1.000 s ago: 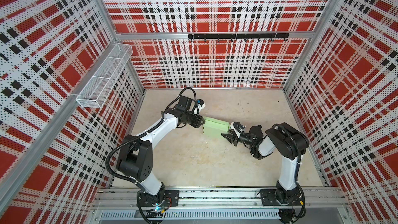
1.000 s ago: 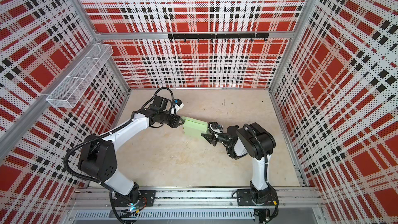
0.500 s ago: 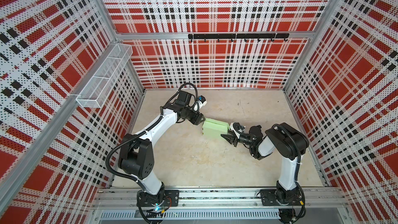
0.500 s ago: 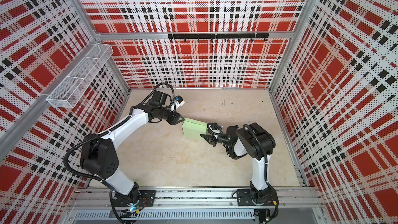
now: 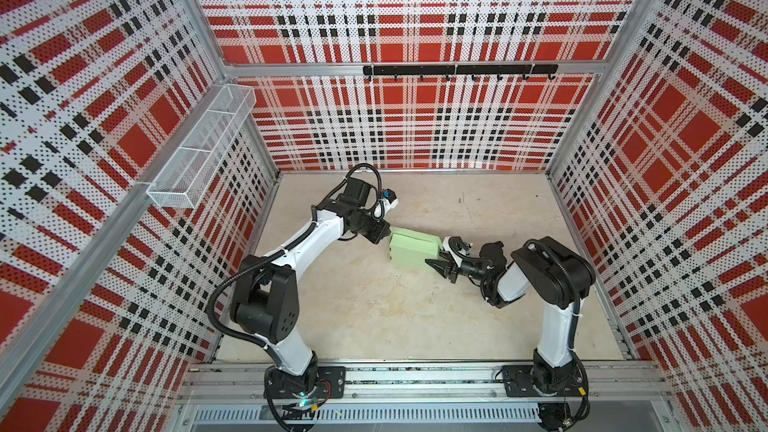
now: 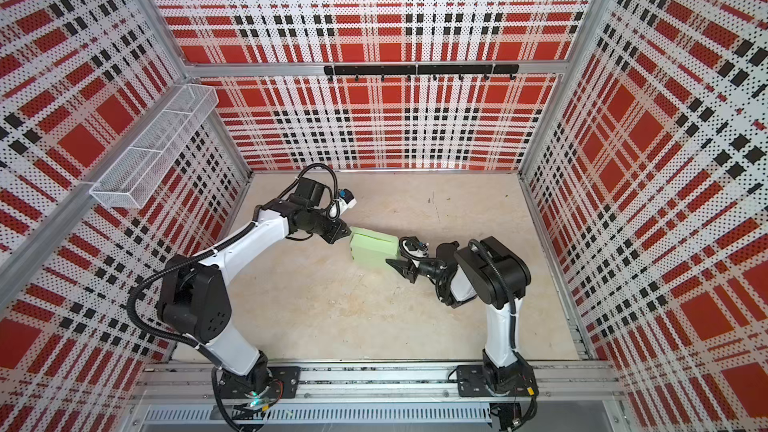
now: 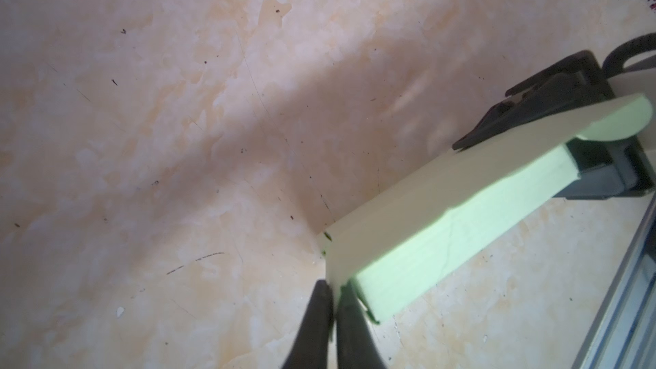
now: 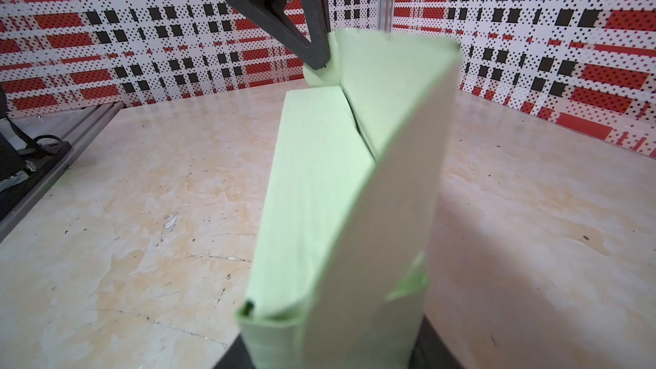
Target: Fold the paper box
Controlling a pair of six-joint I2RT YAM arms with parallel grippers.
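Finding: I judge the fold to be in its late stage. The pale mint-green thin-cardboard paper box (image 5: 413, 248) (image 6: 372, 247) already reads as a shallow rectangular body with its walls up. Its lid panel (image 8: 401, 172) stands ajar along one long side, and a rounded ear tab (image 7: 624, 118) is not tucked in. Closing the lid and seating the tabs appear to be what is left.

Location: the paper box is held above the beige marbled desk (image 5: 374, 305), mid-floor, between the two arms.

Orientation: in both top views its long axis runs from one end effector to the other, the left end a little nearer the back wall.

The left end effector (image 5: 388, 234) (image 7: 335, 310) is pressed together at the box's near corner. I cannot confirm whether a flap edge is nipped inside. The right end effector (image 5: 436, 255) straddles and clamps the opposite end.
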